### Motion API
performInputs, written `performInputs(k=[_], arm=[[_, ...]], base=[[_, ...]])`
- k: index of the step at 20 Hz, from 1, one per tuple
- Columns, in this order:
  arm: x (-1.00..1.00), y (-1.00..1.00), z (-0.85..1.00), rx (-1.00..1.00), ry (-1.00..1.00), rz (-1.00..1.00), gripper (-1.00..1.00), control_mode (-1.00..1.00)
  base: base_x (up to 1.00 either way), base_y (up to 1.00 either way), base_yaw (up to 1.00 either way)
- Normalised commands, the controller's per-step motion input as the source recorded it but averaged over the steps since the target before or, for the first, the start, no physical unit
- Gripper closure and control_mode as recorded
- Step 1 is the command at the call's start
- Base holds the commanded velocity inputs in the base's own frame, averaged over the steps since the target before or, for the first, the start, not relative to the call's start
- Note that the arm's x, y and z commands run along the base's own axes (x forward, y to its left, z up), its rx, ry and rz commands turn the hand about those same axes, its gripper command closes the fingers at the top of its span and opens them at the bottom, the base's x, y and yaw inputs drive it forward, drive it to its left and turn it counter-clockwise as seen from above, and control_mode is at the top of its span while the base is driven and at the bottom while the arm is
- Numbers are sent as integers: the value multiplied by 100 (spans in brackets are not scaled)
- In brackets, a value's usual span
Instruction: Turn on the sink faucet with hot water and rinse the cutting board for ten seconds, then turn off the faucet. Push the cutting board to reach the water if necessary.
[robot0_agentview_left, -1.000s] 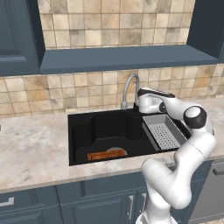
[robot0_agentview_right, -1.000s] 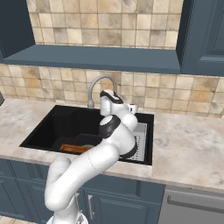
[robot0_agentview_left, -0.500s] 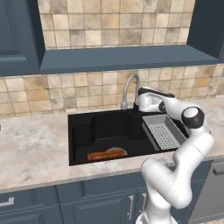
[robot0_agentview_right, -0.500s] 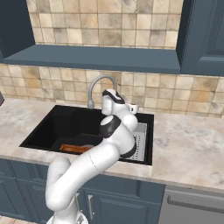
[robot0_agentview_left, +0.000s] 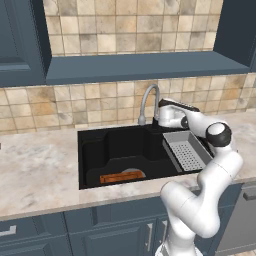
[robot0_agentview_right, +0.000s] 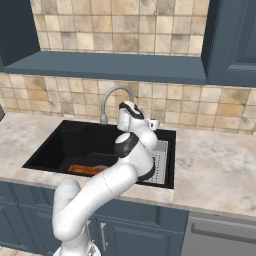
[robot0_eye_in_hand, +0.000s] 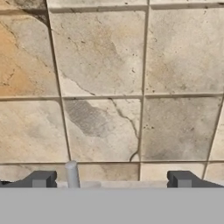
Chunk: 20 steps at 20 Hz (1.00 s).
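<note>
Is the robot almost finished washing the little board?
Not yet. No water runs from the sink faucet, and the cutting board lies at the front of the sink. The tool is at the faucet base, facing the wall tiles. Turning on, rinsing and turning off remain.

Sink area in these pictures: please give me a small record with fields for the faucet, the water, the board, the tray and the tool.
faucet: tall grey metal gooseneck faucet at the back rim of the black rectangular sink
water: no stream visible
board: small orange-brown wooden cutting board on the basin floor, front side
tray: grey perforated drainer tray at the sink's right end
tool: tool by the faucet base, facing the beige tiled wall, fingers apart
</note>
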Motion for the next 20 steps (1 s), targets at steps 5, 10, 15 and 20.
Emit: performInputs(k=[5,10,15,20], arm=[[15,0,0,0,0,0,-100,-100],[17,0,0,0,0,0,-100,-100],[1,0,0,0,0,0,-100,-100],[0,0,0,0,0,0,-100,-100]], base=[[0,0,0],[0,0,0],[0,0,0],[0,0,0]])
